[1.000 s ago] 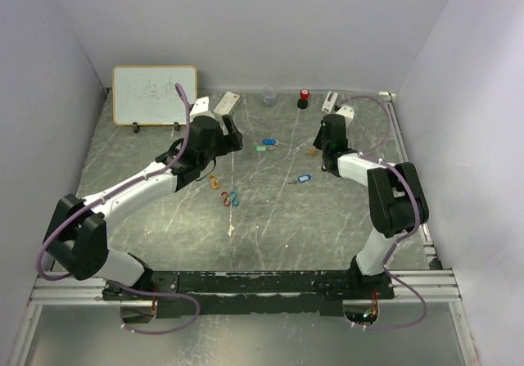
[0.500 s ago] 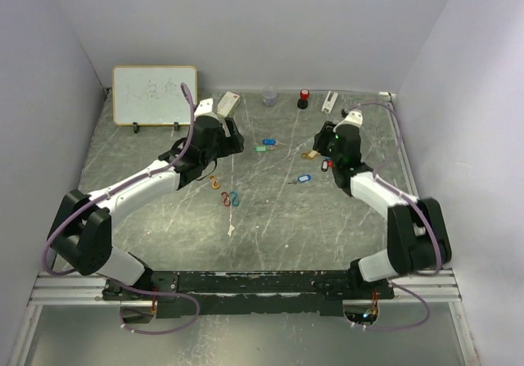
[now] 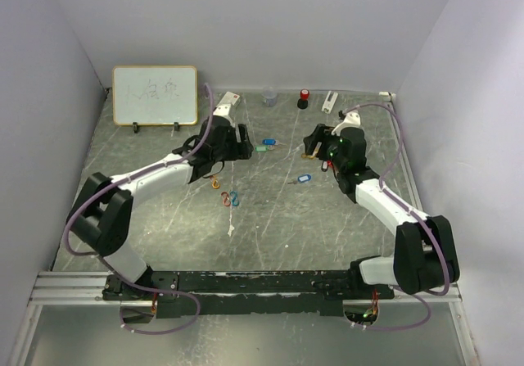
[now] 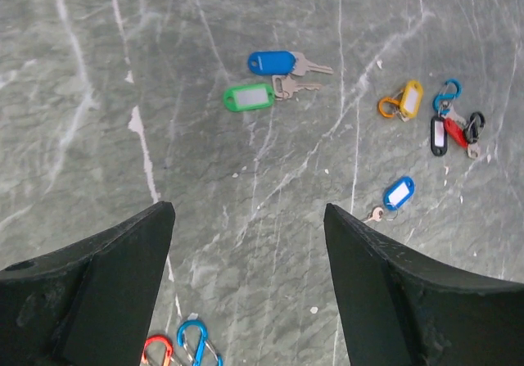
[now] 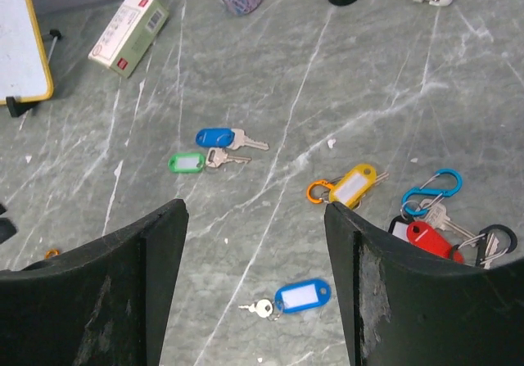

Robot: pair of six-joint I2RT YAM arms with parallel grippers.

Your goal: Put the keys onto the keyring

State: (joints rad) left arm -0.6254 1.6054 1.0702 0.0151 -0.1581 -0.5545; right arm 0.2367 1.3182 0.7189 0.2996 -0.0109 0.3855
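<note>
- Left gripper (image 4: 247, 210) and right gripper (image 5: 254, 210): both jaws spread, holding nothing.
- Keys (image 5: 214, 137) lie scattered about the table (image 5: 270, 71) middle, with a clump toward its right edge.
- Risk: flat keys may skid from closing jaws, and the clump's carabiners (image 5: 456, 178) could snag.

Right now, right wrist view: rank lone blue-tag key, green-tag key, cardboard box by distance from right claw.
1. Lone blue-tag key, low, framed by the right claw.
2. Green-tag key, middle left.
3. Cardboard box, far upper left.
</note>
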